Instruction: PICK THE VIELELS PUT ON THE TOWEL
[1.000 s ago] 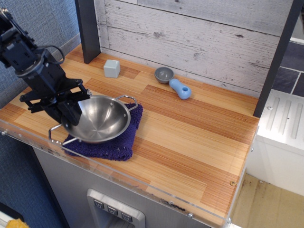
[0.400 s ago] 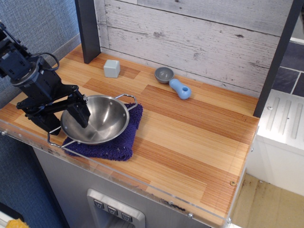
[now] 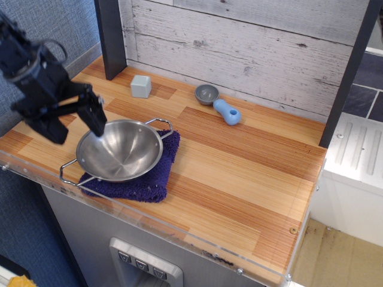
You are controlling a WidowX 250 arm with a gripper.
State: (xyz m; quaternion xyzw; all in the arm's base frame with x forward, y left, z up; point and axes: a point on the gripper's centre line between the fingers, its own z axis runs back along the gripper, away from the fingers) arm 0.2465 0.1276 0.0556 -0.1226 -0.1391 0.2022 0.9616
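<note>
The vielels, a shiny steel bowl point(image 3: 121, 149) with two wire loop handles, rests on the dark purple-blue towel point(image 3: 146, 179) at the front left of the counter. My black gripper point(image 3: 73, 122) hangs above and to the left of the bowl, clear of its rim. Its two fingers point(image 3: 94, 117) are spread apart and hold nothing.
A small pale grey cube point(image 3: 141, 86) stands near the back wall. A grey-cupped scoop with a blue handle point(image 3: 218, 103) lies to its right. A dark post point(image 3: 111, 37) stands at the back left. A clear plastic lip point(image 3: 179, 230) runs along the counter's front edge.
My gripper has let go of the bowl's left rim and risen up and to the left. The bowl has settled onto the towel.
</note>
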